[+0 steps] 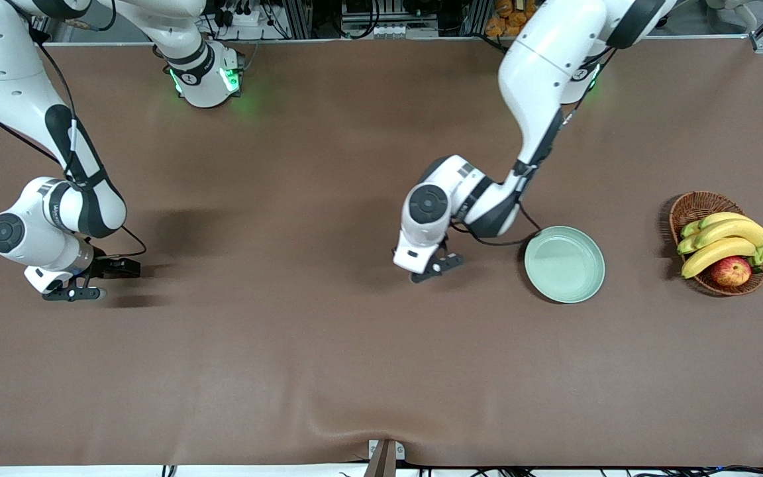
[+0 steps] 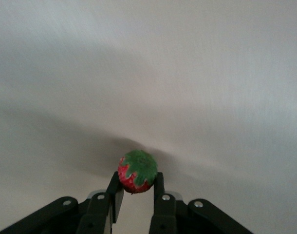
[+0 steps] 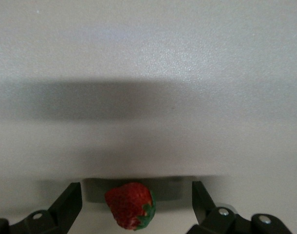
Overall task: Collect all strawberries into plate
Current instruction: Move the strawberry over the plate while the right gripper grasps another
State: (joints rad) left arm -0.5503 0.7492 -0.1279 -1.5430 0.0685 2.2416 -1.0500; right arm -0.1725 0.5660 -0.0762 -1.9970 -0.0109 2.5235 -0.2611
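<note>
Zero strawberries in the plate [image 1: 565,264] at right-centre: left end effector [image 2: 138,187] pinches one strawberry [image 2: 137,171], right end effector [image 3: 137,202] spread around another [image 3: 129,205], both undelivered.

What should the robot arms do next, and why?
Probably the left gripper, shut on a strawberry, should lift and carry it to the empty mint-green plate beside it. The right gripper is open around another strawberry, so it could close next.

Left hand [image 1: 436,265] low over table [image 1: 289,371], just beside empty plate [image 1: 564,264]; right hand [image 1: 73,291] low; left fingers closed on a strawberry, right fingers open around another.
</note>
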